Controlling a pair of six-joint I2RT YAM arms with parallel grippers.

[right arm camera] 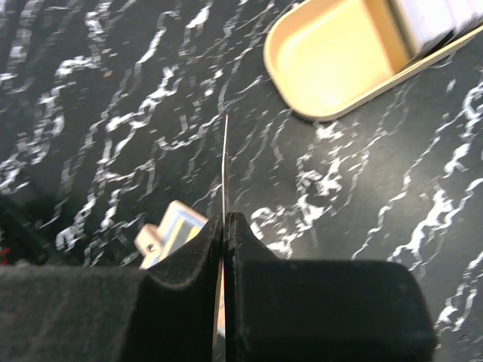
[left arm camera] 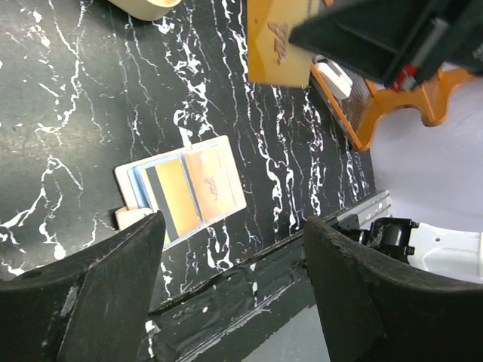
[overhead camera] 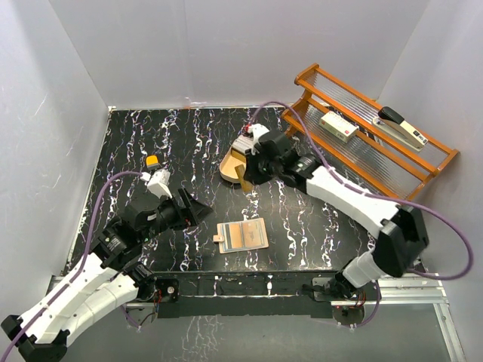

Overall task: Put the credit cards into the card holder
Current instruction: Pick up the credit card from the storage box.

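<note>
1. Black marble table [overhead camera: 136, 143]. An orange rack [overhead camera: 305, 75] stands at the far right, out of play.
2. Right arm reaches in over mid-table. Right gripper [right arm camera: 224, 226] is pinched tight on one credit card [left arm camera: 278, 41]. The card is held on edge and hangs below the fingertips, just on the near side of the gold oval tray [right arm camera: 332, 56].
3. Left gripper [overhead camera: 202, 205] has its jaws spread wide with nothing between them. It hovers just left of the card holder [overhead camera: 243, 235] and points at it.
4. Tray holds spare credit cards [right arm camera: 441, 19] stacked at one end; the rest of it is bare.
5. Card holder lies opened flat on the table by the near edge, between the two arm bases. Its slots face up and some look filled. Its long axis runs left-right in the top view.
6. Key relation: the holder lies straight toward the near edge from the held card, apart from it and lower.
   - The left gripper is nearer the holder, but the right one carries the card.
   - Judgement: the right arm must bring the card to the left gripper and hand it over. The left gripper is placed to take the card.
</note>
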